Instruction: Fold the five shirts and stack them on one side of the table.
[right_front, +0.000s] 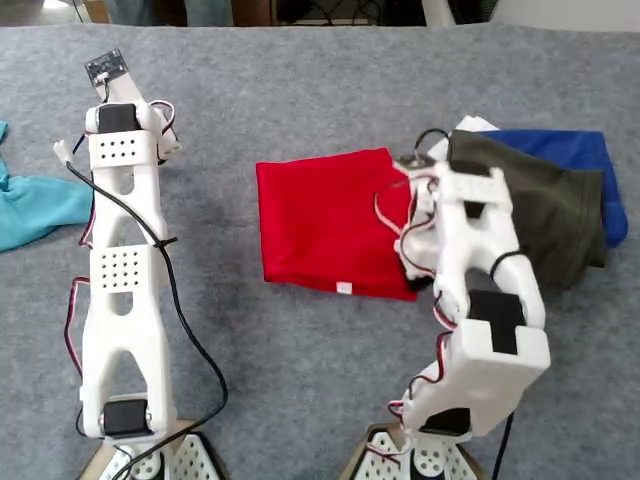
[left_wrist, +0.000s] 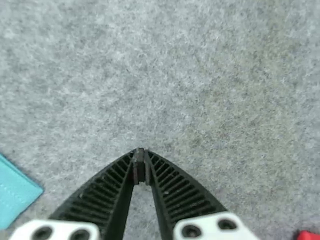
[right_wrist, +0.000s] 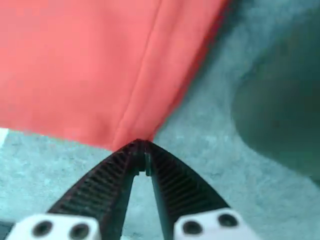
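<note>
- Flat-folded red shirt, a rough rectangle of smooth cloth, lies mid-table on the grey felt table; a small white tag shows at its near edge.
- Dark olive-green shirt, folded, sits at the table's right side on top of a folded royal-blue shirt; a sliver of white cloth pokes out at the stack's far corner.
- Crumpled teal shirt lies unfolded at the table's left edge.
- Left gripper has its tips pressed together on nothing, over bare felt near the teal shirt.
- Right gripper has its tips together at the red shirt's hem beside the stack; cannot tell if cloth is pinched.
</note>
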